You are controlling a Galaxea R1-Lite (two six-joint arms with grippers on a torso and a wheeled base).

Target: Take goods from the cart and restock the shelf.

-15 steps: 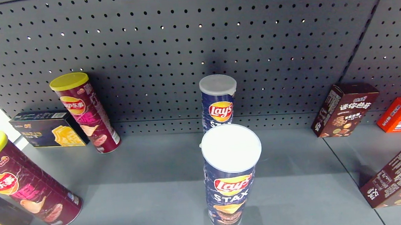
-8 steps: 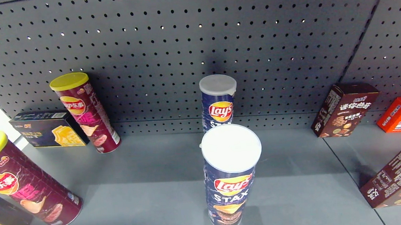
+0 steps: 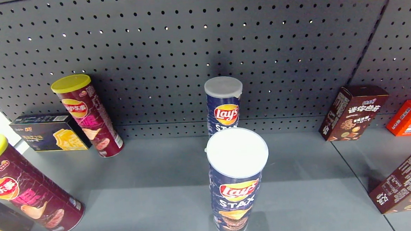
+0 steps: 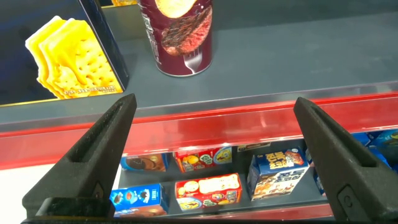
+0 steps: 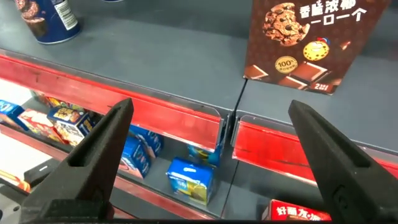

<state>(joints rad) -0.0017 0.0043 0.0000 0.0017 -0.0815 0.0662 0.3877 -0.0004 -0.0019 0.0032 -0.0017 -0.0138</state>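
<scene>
Retreat looks the job: left gripper [image 4: 214, 102] and right gripper [image 5: 211, 106] both gape wide and empty at the shelf [image 3: 152, 167] front, blue can [image 3: 235, 188] standing lower centre of the head view, so back straight out without clipping it.

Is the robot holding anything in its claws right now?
Nothing is held. The left gripper and the right gripper both stand open and empty.
</scene>
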